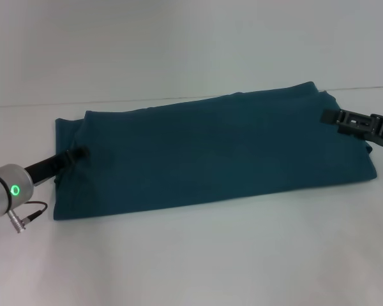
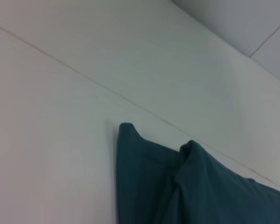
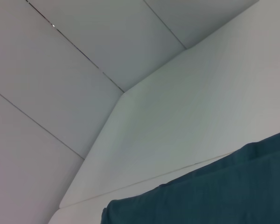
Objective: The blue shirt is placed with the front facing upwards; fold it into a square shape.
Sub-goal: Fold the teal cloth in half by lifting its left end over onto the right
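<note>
The blue shirt [image 1: 210, 150] lies on the white table as a long folded band of plain teal cloth, stretching from left to right. My left gripper [image 1: 75, 155] is at the band's left end, part open at the cloth, which puckers around it. My right gripper [image 1: 329, 116] is at the band's far right end, over the cloth's upper corner. In the left wrist view the blue shirt [image 2: 191, 186] shows two raised corners. The right wrist view catches only one edge of the blue shirt [image 3: 214, 196].
The white table [image 1: 191, 255] runs wide in front of the shirt and behind it. A pale wall [image 1: 179, 44] rises at the back. A cable [image 1: 25, 215] hangs from my left wrist near the table's left side.
</note>
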{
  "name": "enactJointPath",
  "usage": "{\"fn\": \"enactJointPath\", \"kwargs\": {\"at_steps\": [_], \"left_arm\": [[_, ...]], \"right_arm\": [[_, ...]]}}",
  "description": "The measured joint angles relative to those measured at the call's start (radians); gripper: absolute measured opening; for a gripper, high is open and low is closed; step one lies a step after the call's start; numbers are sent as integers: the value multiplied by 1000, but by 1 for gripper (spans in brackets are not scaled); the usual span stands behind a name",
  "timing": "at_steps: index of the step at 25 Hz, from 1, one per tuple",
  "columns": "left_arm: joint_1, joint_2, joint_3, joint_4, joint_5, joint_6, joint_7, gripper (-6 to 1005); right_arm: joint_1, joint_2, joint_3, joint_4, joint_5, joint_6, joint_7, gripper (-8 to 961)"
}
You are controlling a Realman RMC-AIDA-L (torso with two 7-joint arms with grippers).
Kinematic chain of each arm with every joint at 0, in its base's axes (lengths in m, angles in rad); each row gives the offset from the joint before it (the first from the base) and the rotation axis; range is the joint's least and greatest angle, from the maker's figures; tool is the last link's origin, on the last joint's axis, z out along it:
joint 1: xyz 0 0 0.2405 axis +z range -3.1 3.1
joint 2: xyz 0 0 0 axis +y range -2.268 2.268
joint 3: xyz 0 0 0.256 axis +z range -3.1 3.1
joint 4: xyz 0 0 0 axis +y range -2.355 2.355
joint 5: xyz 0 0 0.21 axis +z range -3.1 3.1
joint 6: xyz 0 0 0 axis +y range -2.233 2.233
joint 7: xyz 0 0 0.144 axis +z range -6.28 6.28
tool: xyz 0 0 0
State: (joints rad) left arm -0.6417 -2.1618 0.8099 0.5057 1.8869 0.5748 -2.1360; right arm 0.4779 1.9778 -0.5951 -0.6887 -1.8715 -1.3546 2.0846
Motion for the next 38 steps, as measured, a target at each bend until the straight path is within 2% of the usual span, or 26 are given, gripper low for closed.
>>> {"fn": "enactJointPath", "kwargs": {"at_steps": [8,14,17,20,23,26,27,31,34,35,38], "left_arm": [[-2,3,0,-13,0,-5,3,598],[41,11,-5,82,-4,101,-61,599],[57,46,1,104,-1,191,-145,599],[58,113,0,81,-1,341,-234,600],[55,170,0,61,2,465,-288,600],[48,210,3,57,26,513,-327,600],[41,216,3,54,43,511,-341,601],[-5,218,2,17,135,462,-367,612],[-15,206,-2,14,153,437,-366,646],[-11,188,-10,38,153,417,-362,657],[3,169,-22,71,150,391,-361,864]], "right_arm": [[-3,1,0,0,0,-6,0,942],[-2,-2,0,-6,0,-21,2,942],[-2,-5,0,-7,0,-27,4,942],[-2,-8,0,-9,-3,-35,5,942],[-2,-10,0,-9,-5,-37,5,942],[-4,-11,0,-9,-6,-38,3,942],[-4,-12,0,-8,-6,-38,2,942],[-5,-13,0,-6,-6,-35,1,941],[-2,-13,0,-5,-6,-36,1,941],[-1,-13,0,-6,-6,-37,0,941],[1,-13,0,-6,-6,-37,0,941]]}}
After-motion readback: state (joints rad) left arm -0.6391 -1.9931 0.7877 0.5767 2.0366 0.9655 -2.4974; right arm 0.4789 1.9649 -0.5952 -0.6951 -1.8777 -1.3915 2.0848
